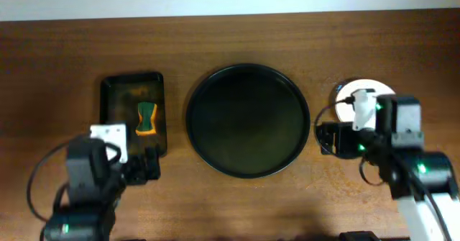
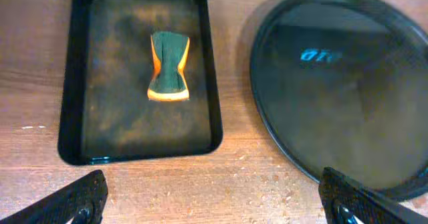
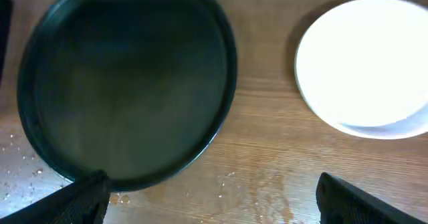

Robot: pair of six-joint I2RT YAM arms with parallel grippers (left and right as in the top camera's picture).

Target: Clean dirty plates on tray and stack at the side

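Note:
A round dark tray (image 1: pixel 248 120) lies in the middle of the table with nothing on it; it also shows in the left wrist view (image 2: pixel 348 83) and the right wrist view (image 3: pixel 127 83). White plates (image 1: pixel 353 96) sit stacked at the right of the tray, partly under my right arm, and show in the right wrist view (image 3: pixel 368 63). A green and orange sponge (image 1: pixel 146 118) lies in a black rectangular tray (image 1: pixel 109 119); the sponge shows in the left wrist view (image 2: pixel 168 67). My left gripper (image 2: pixel 214 200) is open and empty over bare wood. My right gripper (image 3: pixel 214 197) is open and empty.
Small crumbs and wet marks lie on the wood in front of the round tray (image 2: pixel 267 184). The black rectangular tray (image 2: pixel 70 117) is at the left. The table's far edge runs along the top of the overhead view.

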